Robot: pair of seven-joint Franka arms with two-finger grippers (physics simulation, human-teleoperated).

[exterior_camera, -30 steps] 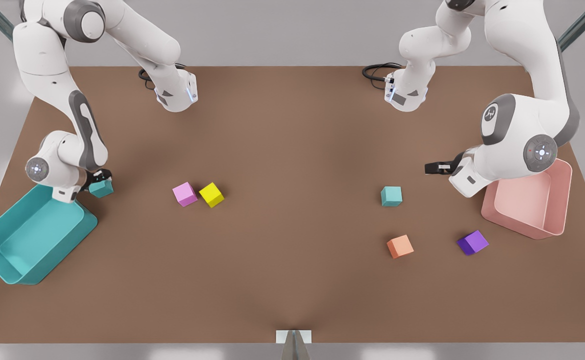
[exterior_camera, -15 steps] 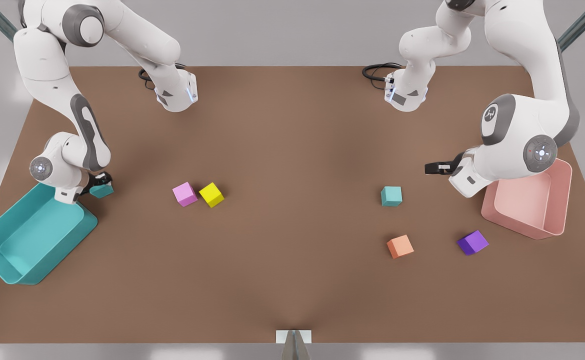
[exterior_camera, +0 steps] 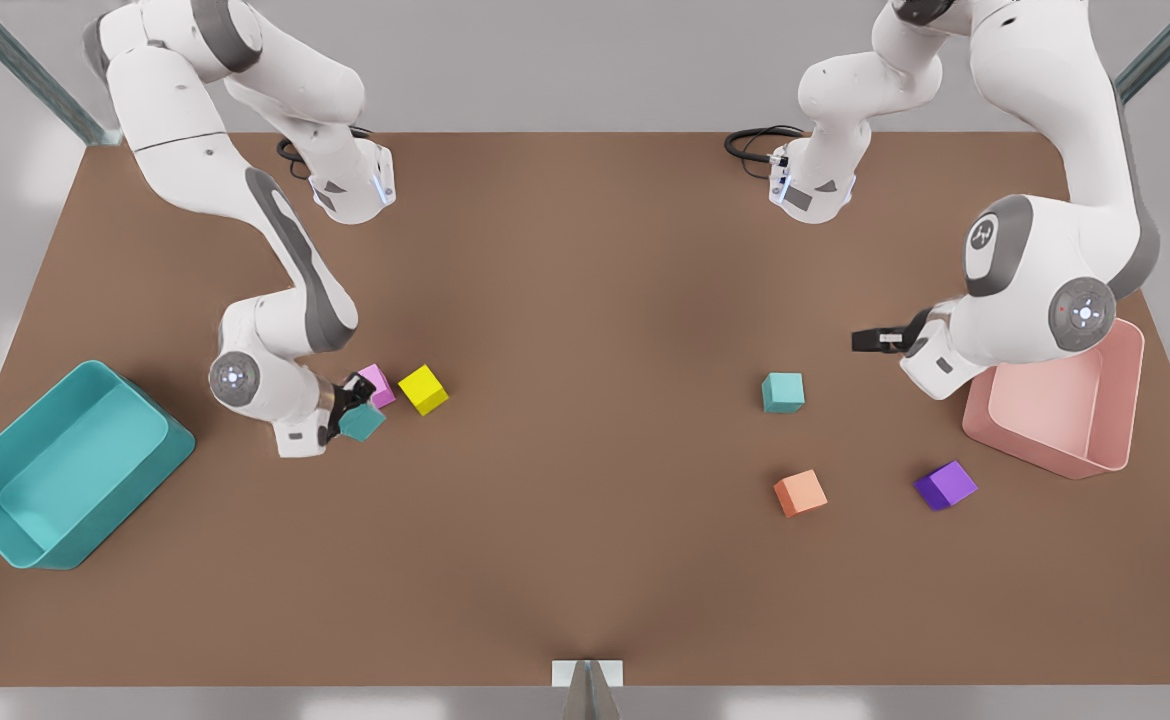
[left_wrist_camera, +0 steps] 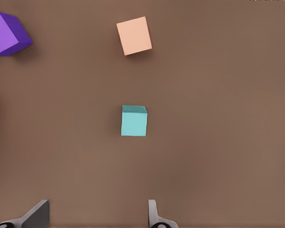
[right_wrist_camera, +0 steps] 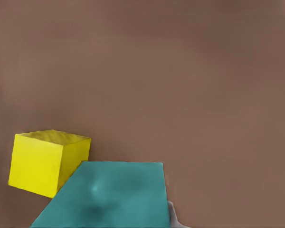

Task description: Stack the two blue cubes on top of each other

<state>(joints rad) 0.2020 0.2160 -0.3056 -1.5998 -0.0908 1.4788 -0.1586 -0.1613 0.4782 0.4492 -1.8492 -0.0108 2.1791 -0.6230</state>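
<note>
A: What is the right claw (exterior_camera: 353, 408) doing?

B: It is clamped on one blue cube (exterior_camera: 362, 421), held above the brown worktop (exterior_camera: 585, 560) on the front view's left. The right wrist view has that held cube (right_wrist_camera: 109, 197) large and close, with a sliver of one fingertip (right_wrist_camera: 173, 217) at its edge.

A: And what lies around it?

B: The pink cube (exterior_camera: 377, 383) sits just behind the claw, partly hidden by it, and the yellow cube (exterior_camera: 423, 389) is just beside that. The teal bin (exterior_camera: 5, 505) stands well apart at the worktop's corner.

A: The left claw?

B: The left claw (exterior_camera: 870, 340) hangs with its fingers spread wide and nothing between them, near the pink bin (exterior_camera: 1115, 440). Its wrist view shows both fingertips (left_wrist_camera: 35, 213) far apart, with the second blue cube (left_wrist_camera: 134, 120) on the worktop beyond them.

A: Where is that one in the front view?

B: That second blue cube (exterior_camera: 783, 392) rests alone, with the orange cube (exterior_camera: 800, 492) and purple cube (exterior_camera: 945, 485) nearer the camera.

A: Arm poses?

B: The right arm reaches down, bent at the elbow, its wrist low; the left arm is folded over the pink bin.
</note>
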